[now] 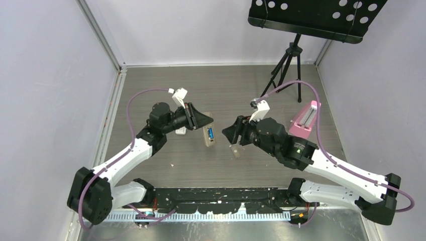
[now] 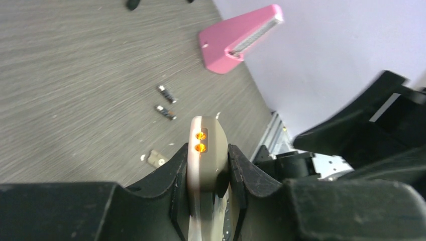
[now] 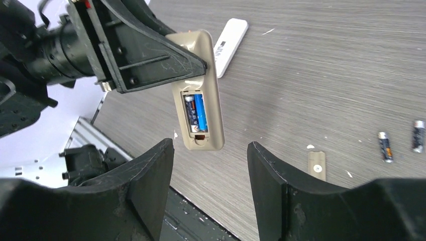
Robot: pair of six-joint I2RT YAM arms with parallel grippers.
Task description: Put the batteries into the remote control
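- We find the left gripper (image 2: 208,159) clamped on the remote control (image 3: 198,113); the right gripper (image 3: 211,165) stands agape, holding nothing.
- Loose batteries (image 3: 385,146) lie at its three o'clock; the pink wedge (image 1: 306,119) sits near the wall (image 1: 366,100).

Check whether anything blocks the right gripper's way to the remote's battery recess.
Nothing visible does. The open right gripper faces the remote, held up by the left gripper, across bare air; the recess is uncovered, with two batteries in it.
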